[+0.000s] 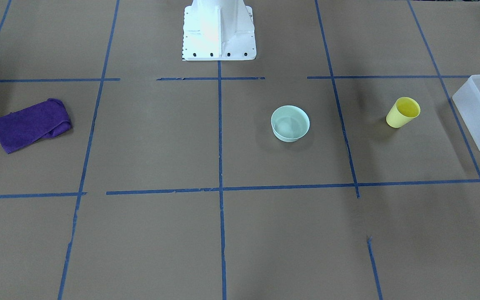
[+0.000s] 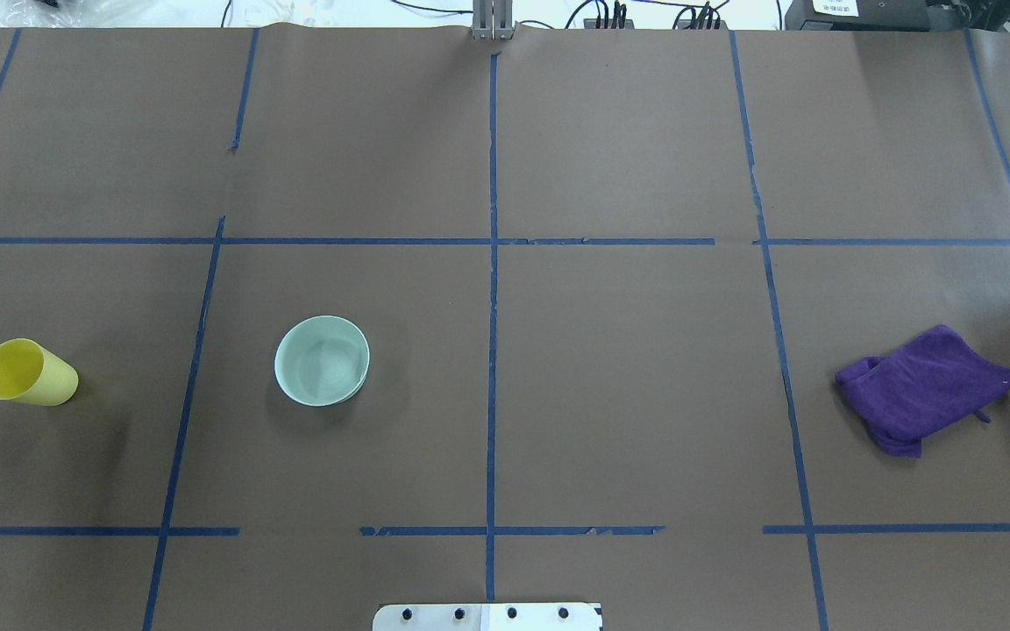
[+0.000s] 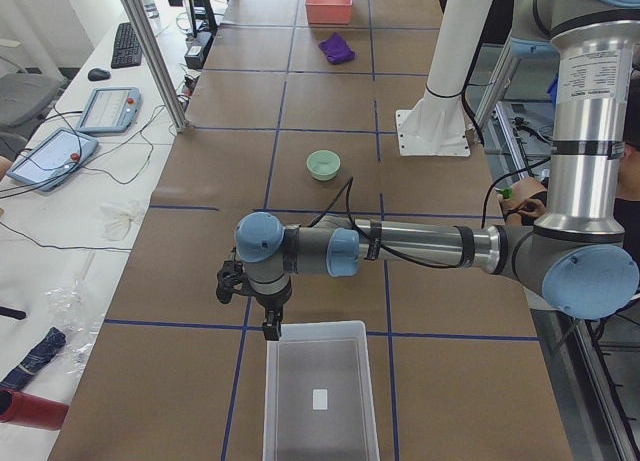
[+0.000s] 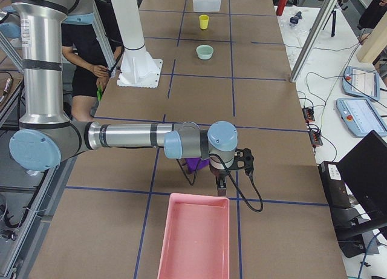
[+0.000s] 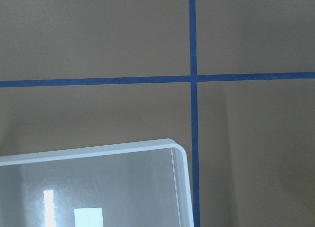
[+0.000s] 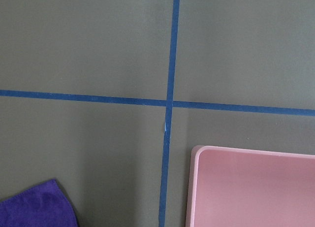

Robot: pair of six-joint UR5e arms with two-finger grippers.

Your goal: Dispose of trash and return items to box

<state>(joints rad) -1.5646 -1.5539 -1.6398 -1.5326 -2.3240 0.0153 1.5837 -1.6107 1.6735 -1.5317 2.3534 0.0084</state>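
Observation:
The yellow cup [image 1: 403,111] stands upright on the brown table, alone, also in the overhead view [image 2: 27,372] at far left. The frosted white box [image 1: 473,121] lies beyond it at the table's end; its floor holds only a small white label in the exterior left view [image 3: 320,371]. Its corner shows in the left wrist view [image 5: 98,151]. My left gripper [image 3: 271,329] hangs over the box's edge nearest the cup; I cannot tell if it is open. My right gripper [image 4: 221,187] hangs at the other end by a pink tray; I cannot tell its state either.
A mint bowl [image 1: 290,123] sits between the cup and the table's middle. A purple cloth [image 2: 926,387] lies crumpled at the right end, next to the pink tray [image 4: 193,242]. The robot's white base [image 1: 218,31] stands at the table's edge. Blue tape lines grid the table.

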